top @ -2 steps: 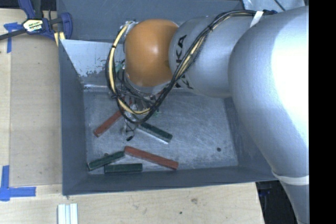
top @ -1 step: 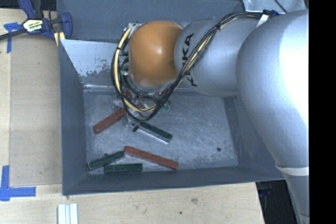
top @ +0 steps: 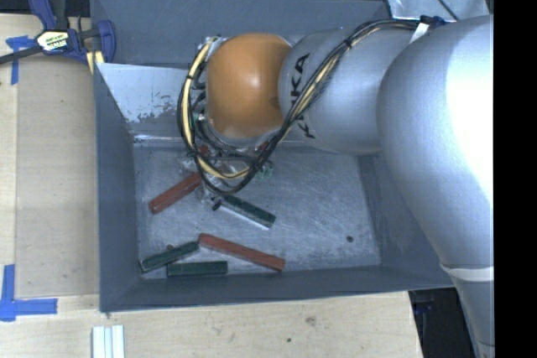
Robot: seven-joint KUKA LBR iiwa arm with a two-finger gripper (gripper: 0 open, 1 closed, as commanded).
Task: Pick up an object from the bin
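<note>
1. Approach step, we judge: fingers low under the orange wrist cover, between a red-brown stick and a dark green stick at mid-bin; released or clenched, we cannot tell
2. Next we need one stick gripped, then lifted
3. Grey bin floor is scuffed, open rightward; three more sticks lie near the front wall

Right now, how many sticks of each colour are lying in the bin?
Red-brown sticks: 2
Dark green sticks: 3
Total: 5
</note>
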